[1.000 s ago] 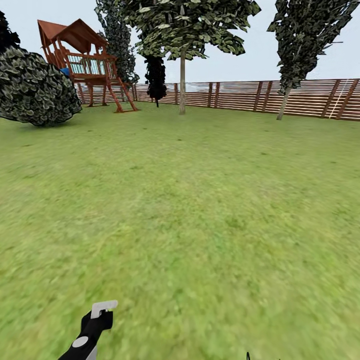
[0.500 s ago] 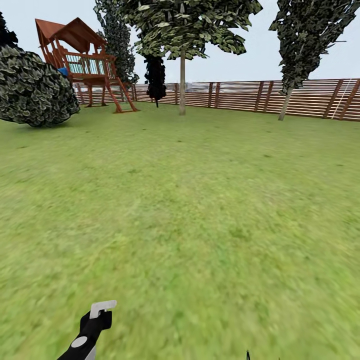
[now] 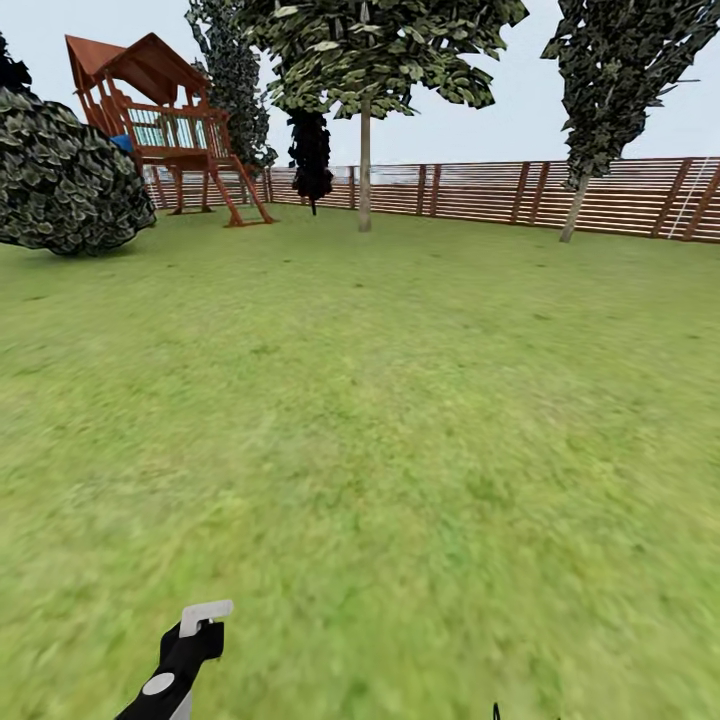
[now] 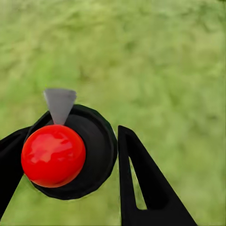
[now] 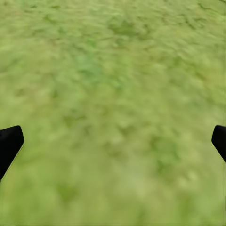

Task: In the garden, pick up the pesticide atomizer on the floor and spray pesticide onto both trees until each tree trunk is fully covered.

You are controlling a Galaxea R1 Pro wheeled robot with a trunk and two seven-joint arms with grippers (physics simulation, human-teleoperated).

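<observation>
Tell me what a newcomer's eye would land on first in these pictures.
First, the red-brown wooden play tower at the far left of the lawn, before the slatted fence. Next, the tall tree with a pale trunk standing mid-fence, and a second one further right. Close up, the left wrist view shows a glossy red ball on a black round body between the left gripper's fingers.
</observation>
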